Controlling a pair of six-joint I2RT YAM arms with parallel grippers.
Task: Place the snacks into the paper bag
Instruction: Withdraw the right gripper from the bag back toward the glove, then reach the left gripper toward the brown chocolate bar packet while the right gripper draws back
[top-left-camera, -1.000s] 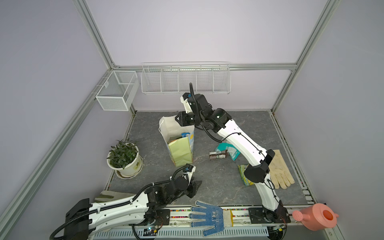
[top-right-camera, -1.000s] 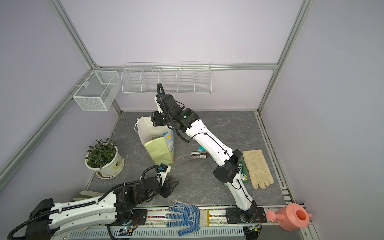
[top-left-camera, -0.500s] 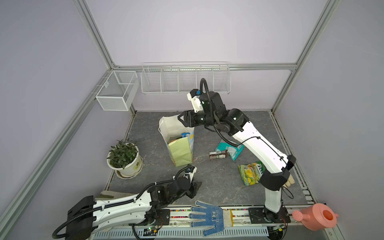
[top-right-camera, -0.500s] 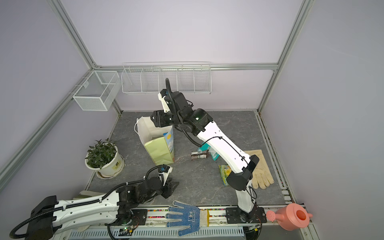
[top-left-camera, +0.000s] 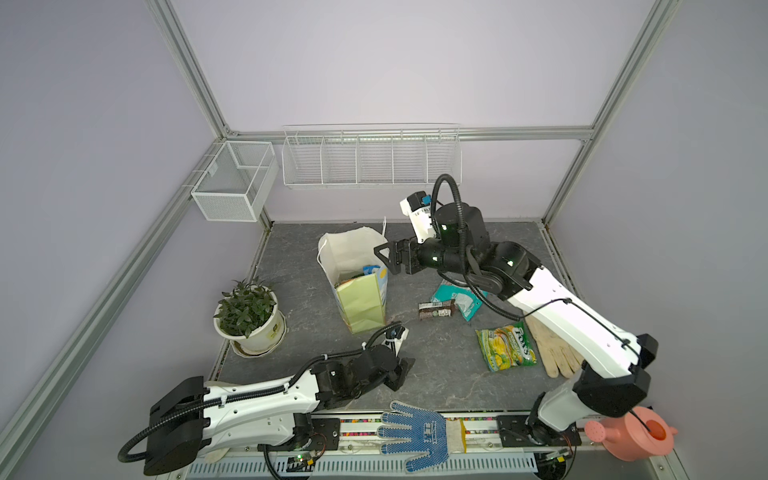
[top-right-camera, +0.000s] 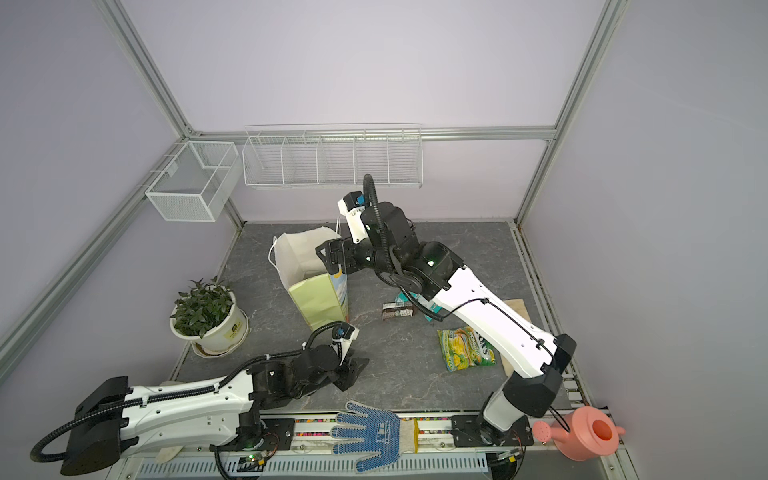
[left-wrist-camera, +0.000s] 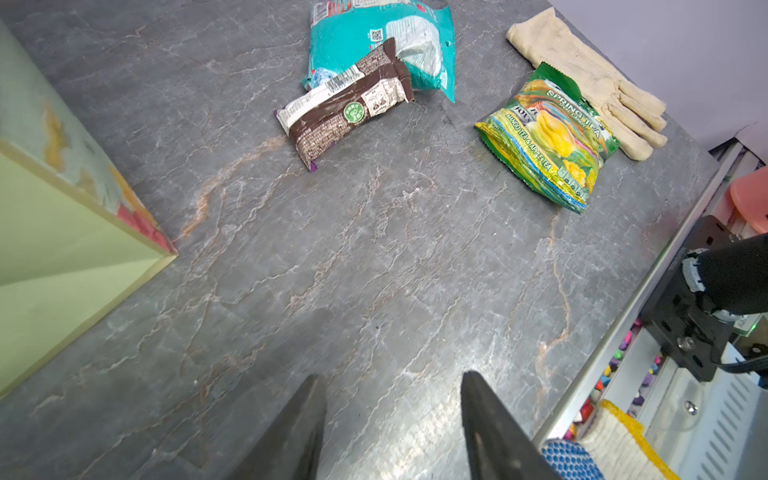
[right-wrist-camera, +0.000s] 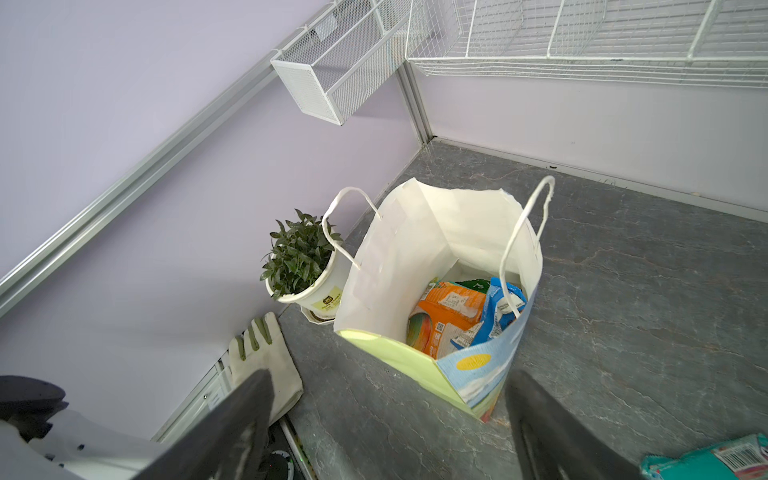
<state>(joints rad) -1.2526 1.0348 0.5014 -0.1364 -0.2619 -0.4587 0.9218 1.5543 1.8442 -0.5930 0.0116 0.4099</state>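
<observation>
The paper bag (top-left-camera: 360, 299) (top-right-camera: 318, 297) stands open on the grey table, with an orange packet (right-wrist-camera: 449, 311) and a blue packet (right-wrist-camera: 500, 309) inside it. On the table to its right lie a teal packet (top-left-camera: 456, 296) (left-wrist-camera: 374, 37), a dark brown bar (top-left-camera: 435, 310) (left-wrist-camera: 345, 112) and a green-yellow packet (top-left-camera: 505, 347) (left-wrist-camera: 548, 137). My right gripper (top-left-camera: 384, 257) (right-wrist-camera: 386, 378) hangs open and empty beside the bag's mouth, on its right. Low near the front edge, my left gripper (top-left-camera: 401, 370) (left-wrist-camera: 390, 378) is open with only bare table between its fingers.
A potted plant (top-left-camera: 249, 320) stands left of the bag. Cream gloves (top-left-camera: 552, 349) lie at the right, a blue dotted glove (top-left-camera: 415, 434) on the front rail, a pink watering can (top-left-camera: 631, 436) at the front right. White wire baskets (top-left-camera: 370, 162) hang on the back wall.
My right gripper has drawn back to the right from over the bag's mouth and its jaws have opened wide. The left arm has barely moved.
</observation>
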